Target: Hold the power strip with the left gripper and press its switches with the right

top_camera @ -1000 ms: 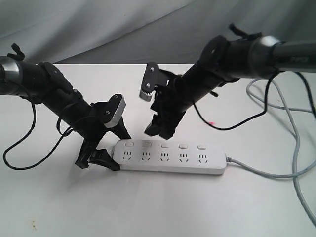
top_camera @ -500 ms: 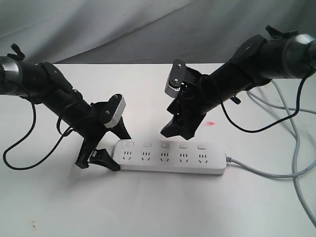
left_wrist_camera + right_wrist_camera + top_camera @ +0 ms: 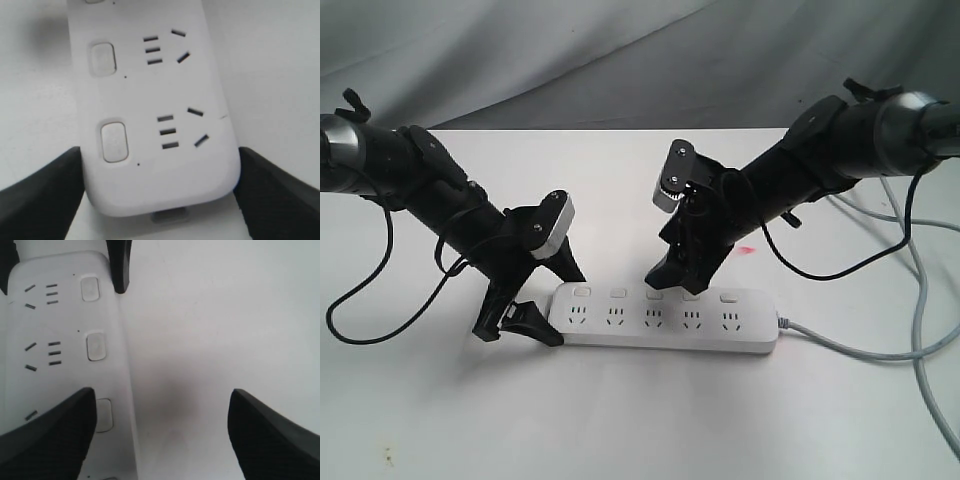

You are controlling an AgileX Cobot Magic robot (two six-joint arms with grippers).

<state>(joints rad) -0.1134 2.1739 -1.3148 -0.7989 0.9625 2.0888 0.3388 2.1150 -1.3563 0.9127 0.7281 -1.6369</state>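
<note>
The white power strip (image 3: 665, 322) lies flat on the table, its grey cord (image 3: 850, 346) leaving to the right. My left gripper (image 3: 552, 298) is shut on the strip's left end, one finger on each long side; in the left wrist view its fingers (image 3: 45, 195) press the strip (image 3: 155, 100). The row of switches (image 3: 618, 293) runs along the far edge. My right gripper (image 3: 675, 278) is open and low over the third switch. In the right wrist view one of its fingers (image 3: 50, 435) covers part of the strip (image 3: 65, 325) beside a switch (image 3: 103, 415). Whether it touches is unclear.
Grey cables (image 3: 920, 260) loop over the table at the right. A black cable (image 3: 360, 300) hangs from the left arm. A small red spot (image 3: 748, 248) marks the table behind the strip. A grey cloth (image 3: 620, 50) forms the backdrop.
My right gripper has swung right from above the second switch, then dropped toward the third. The left gripper and the strip have not moved.
</note>
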